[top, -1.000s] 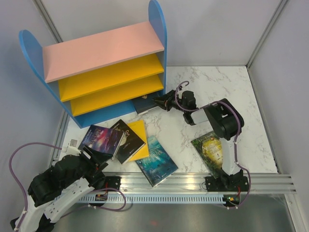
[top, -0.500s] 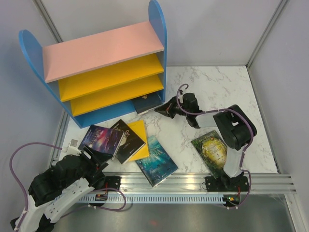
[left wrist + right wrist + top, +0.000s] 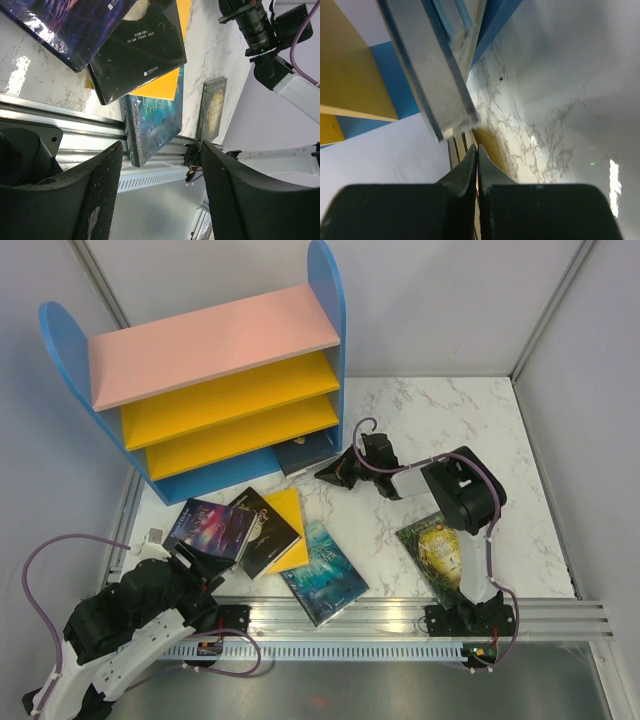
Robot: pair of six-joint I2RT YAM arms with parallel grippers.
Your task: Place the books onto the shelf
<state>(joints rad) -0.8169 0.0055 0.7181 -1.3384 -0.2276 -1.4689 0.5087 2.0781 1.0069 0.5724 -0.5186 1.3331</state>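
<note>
The right claw [image 3: 327,472] was pressed together, empty, just beside a dark book [image 3: 305,453] tucked into the bottom corner of the shelf [image 3: 327,300]. The left claw [image 3: 160,149] was held apart (nothing between its fingers), while five other books [image 3: 322,572] were left scattered on the desk [image 3: 440,420].

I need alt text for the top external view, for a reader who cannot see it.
The shut right gripper points at a dark navy book at the foot of a blue-sided shelf with pink and yellow boards. Five paperbacks lie loose on the white marble table: purple, black, yellow, teal, green-gold. The left gripper hangs open at the near edge.
</note>
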